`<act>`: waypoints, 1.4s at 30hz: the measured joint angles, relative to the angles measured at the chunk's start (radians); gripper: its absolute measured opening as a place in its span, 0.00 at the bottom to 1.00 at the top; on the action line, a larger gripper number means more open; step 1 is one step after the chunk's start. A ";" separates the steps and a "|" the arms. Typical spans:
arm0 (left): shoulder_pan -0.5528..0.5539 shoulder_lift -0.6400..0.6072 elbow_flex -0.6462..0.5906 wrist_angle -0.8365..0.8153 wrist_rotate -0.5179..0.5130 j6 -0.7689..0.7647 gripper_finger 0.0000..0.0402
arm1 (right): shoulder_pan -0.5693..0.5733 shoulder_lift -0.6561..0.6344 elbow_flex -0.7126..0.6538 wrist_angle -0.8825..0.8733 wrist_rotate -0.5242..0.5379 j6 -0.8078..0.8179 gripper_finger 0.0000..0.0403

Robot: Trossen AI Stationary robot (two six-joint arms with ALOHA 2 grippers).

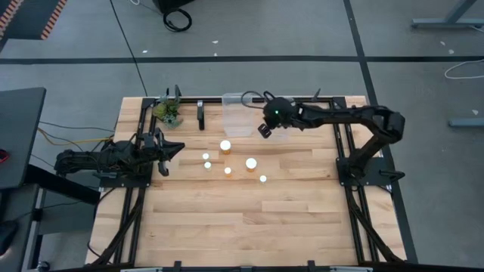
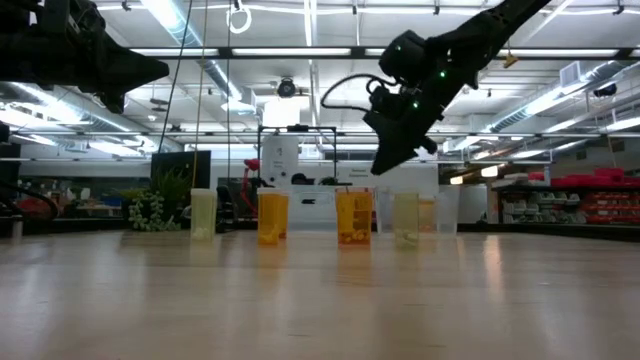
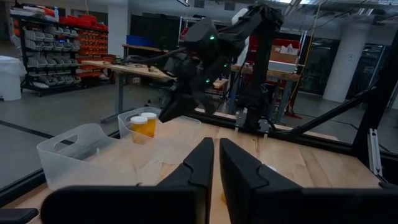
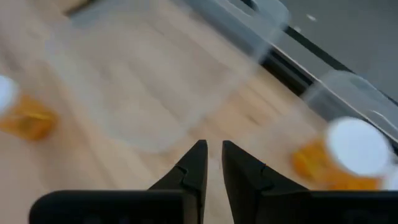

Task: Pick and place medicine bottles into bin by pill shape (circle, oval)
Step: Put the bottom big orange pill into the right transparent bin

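Several amber bottles with white caps stand upright on the table's middle, among them one, one and a small one; they show in a row in the low view. Two clear bins stand at the far edge. In the left wrist view, two bottles stand in the farther bin. My right gripper hovers above the bins, shut and empty; it also shows in the right wrist view. My left gripper waits at the table's left, shut and empty.
A green plant sprig sits at the far left corner, and a dark upright bracket stands next to the left bin. The near half of the wooden table holds nothing.
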 joint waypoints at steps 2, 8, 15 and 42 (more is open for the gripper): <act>0.000 0.000 0.000 0.000 0.000 0.000 0.09 | 0.034 0.007 0.000 0.051 -0.014 -0.002 0.14; 0.000 0.000 0.000 0.000 0.000 0.000 0.09 | 0.153 0.009 0.000 0.118 -0.041 -0.053 0.18; 0.000 0.000 0.000 0.000 0.000 0.000 0.08 | 0.279 0.009 0.000 0.117 -0.045 -0.102 0.36; 0.000 0.000 0.000 0.000 0.000 0.000 0.09 | 0.411 0.017 -0.159 0.190 -0.053 -0.020 0.77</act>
